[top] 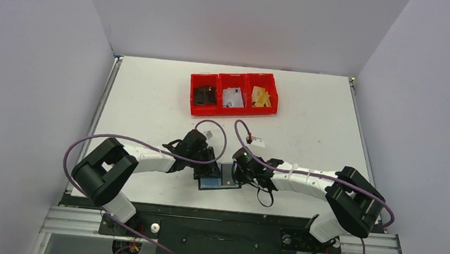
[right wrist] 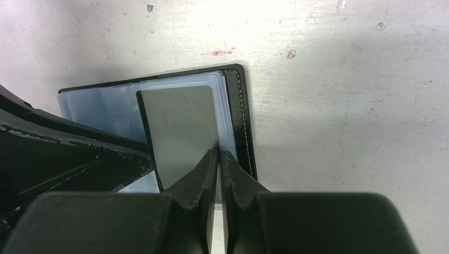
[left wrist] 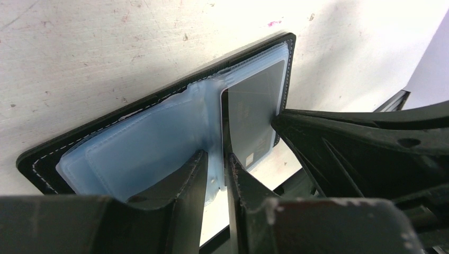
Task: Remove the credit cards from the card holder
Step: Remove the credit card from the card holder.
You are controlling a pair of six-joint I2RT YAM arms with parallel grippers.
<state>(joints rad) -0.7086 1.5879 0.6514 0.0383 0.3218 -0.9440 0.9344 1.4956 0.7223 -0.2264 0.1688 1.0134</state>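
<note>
One grey card (right wrist: 177, 132) is being worked at this point. On the right gripper (right wrist: 218, 159) the jaws are pinched to a thin slit on that card's right-hand edge; cannot tell whether sleeve film is caught with it. Most of the card lies in its pocket just ahead of the jaws, so it is not yet out. On the left gripper (left wrist: 214, 169) the jaws are narrow, nipping the centre fold of the clear sleeve (left wrist: 148, 148), apparently to pin it. The open card holder (right wrist: 241, 121) lies flat on the bench (right wrist: 344, 106), under and between both sets of jaws. Pockets left of the left jaws look empty, bluish film only. Well beyond the jaws are three red bins (top: 233, 93): gold cards (top: 261, 97) in one, white-grey cards (top: 233, 97) in the middle, something dark in the third, too small to name. Judgement: well along, several cards out, the grey one likely among the last. Pull-out and drop-off are left; lower pockets are hidden.
</note>
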